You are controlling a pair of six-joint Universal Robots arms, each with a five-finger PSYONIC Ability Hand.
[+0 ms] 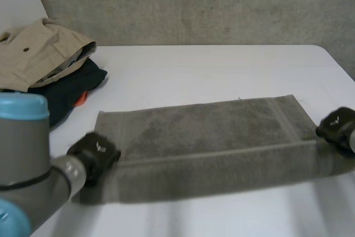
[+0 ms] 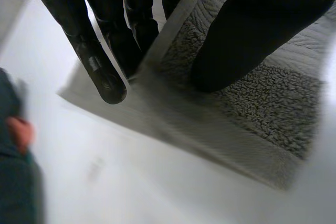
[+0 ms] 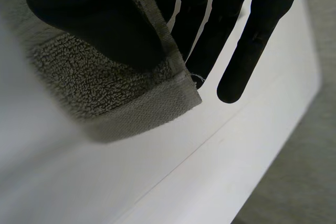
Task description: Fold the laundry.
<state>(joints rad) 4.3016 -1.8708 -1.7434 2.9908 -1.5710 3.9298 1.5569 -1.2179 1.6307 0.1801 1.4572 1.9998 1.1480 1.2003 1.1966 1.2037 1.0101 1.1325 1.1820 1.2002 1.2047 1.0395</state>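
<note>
laundry waiting its turn sits in the upper left of the head view: a khaki garment (image 1: 39,54) lies crumpled over a navy garment (image 1: 75,87). both are at the far left of the white table (image 1: 222,70), well apart from the work, likely parked there so the middle stays free for one piece.

in the lower left, the left hand (image 1: 94,156) sits at the left end of the grey towel (image 1: 211,131), on its near long edge. its wrist view shows the grip: the thumb (image 2: 247,51) presses on the terry while the fingers (image 2: 100,72) run along the other side of the hem at the corner, so the hand is closed on the towel in a pinch.

the towel spreads across the centre of the frame, its long side running left to right. along its lower side a band of cloth is doubled over, which i judge to be the start of a lengthwise fold, near edge toward far edge.

at the right edge, the right hand (image 1: 335,126) holds the matching end of that band. in its wrist view the thumb clamps the hemmed corner against the fingers behind it, again a closed pinch on the towel. holding both ends of one edge keeps it taut and straight, so the fold should land square. if one hand ran ahead, the hem would skew.
</note>
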